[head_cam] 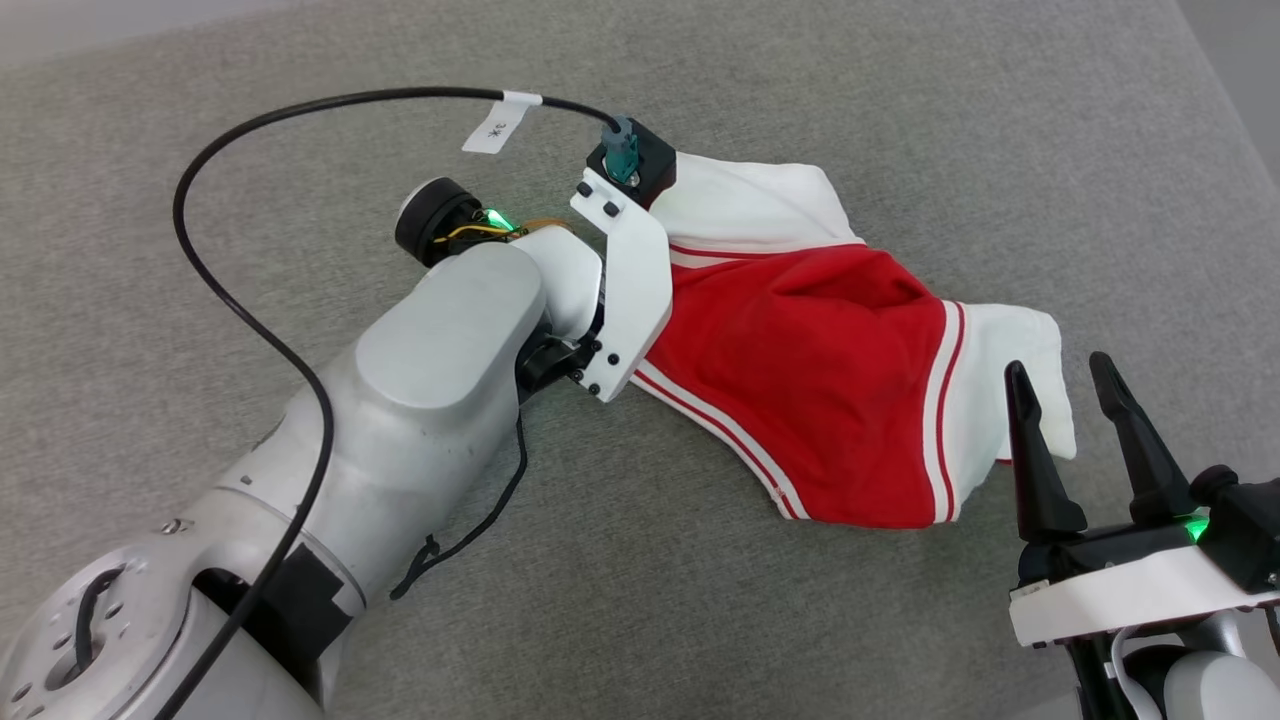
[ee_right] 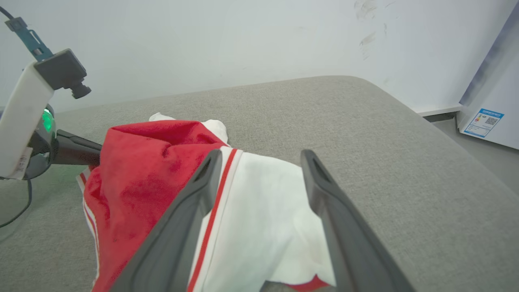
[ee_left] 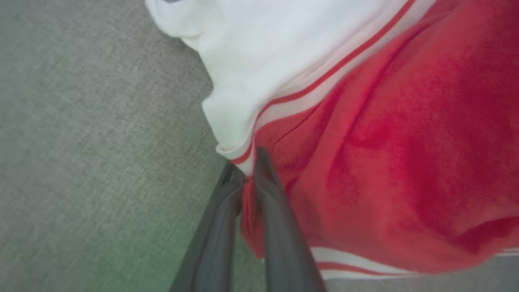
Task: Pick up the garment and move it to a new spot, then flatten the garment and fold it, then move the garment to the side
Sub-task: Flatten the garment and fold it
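The garment (head_cam: 820, 380) lies crumpled on the grey cushion: red body, white sleeves, red-and-white striped trim. Its lettering is hidden. My left arm reaches across from the lower left, its wrist bracket over the garment's left edge. In the left wrist view my left gripper (ee_left: 245, 162) is shut on the garment (ee_left: 385, 142), pinching the striped seam where white sleeve meets red. My right gripper (head_cam: 1060, 370) stands open at the lower right, one fingertip well above the near white sleeve (head_cam: 1010, 390). In the right wrist view the right gripper (ee_right: 261, 158) frames that sleeve (ee_right: 263, 227).
The grey cushion (head_cam: 900, 120) spreads wide to the left and back. A black cable (head_cam: 330, 100) with a white tag (head_cam: 500, 122) loops above my left arm. The cushion's right edge drops to the floor, where a white box (ee_right: 486, 121) stands by the wall (ee_right: 243, 40).
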Available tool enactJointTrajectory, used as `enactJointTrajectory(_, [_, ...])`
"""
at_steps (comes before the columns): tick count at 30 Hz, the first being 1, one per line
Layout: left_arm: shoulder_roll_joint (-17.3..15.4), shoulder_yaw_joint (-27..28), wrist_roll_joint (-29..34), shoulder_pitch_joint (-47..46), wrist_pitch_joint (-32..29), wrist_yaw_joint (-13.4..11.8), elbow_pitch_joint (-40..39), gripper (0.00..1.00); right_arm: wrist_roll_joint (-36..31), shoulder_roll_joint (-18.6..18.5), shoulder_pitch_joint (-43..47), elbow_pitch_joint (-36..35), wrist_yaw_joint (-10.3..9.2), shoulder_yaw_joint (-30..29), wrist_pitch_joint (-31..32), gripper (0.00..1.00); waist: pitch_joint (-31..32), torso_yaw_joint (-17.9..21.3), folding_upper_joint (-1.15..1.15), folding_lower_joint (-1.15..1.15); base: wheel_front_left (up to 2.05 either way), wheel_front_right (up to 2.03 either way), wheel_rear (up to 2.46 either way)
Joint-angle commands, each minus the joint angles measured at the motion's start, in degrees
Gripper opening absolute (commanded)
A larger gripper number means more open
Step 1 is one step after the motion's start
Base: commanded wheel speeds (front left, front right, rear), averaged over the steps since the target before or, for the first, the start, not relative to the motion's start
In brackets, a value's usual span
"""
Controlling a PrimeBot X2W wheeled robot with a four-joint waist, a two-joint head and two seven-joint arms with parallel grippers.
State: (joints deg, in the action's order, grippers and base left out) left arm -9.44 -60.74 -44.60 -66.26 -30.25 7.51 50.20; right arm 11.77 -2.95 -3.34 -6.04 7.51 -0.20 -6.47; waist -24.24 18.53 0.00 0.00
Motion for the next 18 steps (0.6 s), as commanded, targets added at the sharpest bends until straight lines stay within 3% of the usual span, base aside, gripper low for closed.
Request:
enactJointTrajectory(1, [-0.3,-0.8,0.1,1.3,1.5,-0.1,0.1,0.0,-0.3,0.1,-0.5,-0.2,-0.04,-0.3,0.4,1.0,1.0,-1.2,0.0,0.0,0.0,0.0,0.0])
enactJointTrajectory(11, [-5.9,0.8,1.5,0.3,16.4,-1.0,-8.5,0.0,-1.9,0.1,1.0,-2.2,-0.04,-2.4,3.0,1.0,6.5,-9.7,0.0,0.0,0.0,0.0,0.0])
enactJointTrajectory(15, [-10.1,1.6,1.0,4.8,18.5,-3.6,-15.4,0.0,-1.8,0.1,2.2,-2.8,-0.03,-3.4,4.0,1.0,9.3,-13.0,0.0,0.0,0.0,0.0,0.0])
enactJointTrajectory(18, [-14.6,2.7,0.0,10.6,19.6,-7.1,-22.3,0.0,-1.7,0.1,3.1,-3.2,-0.04,-3.7,4.8,1.0,11.0,-14.8,0.0,0.0,0.0,0.0,0.0])
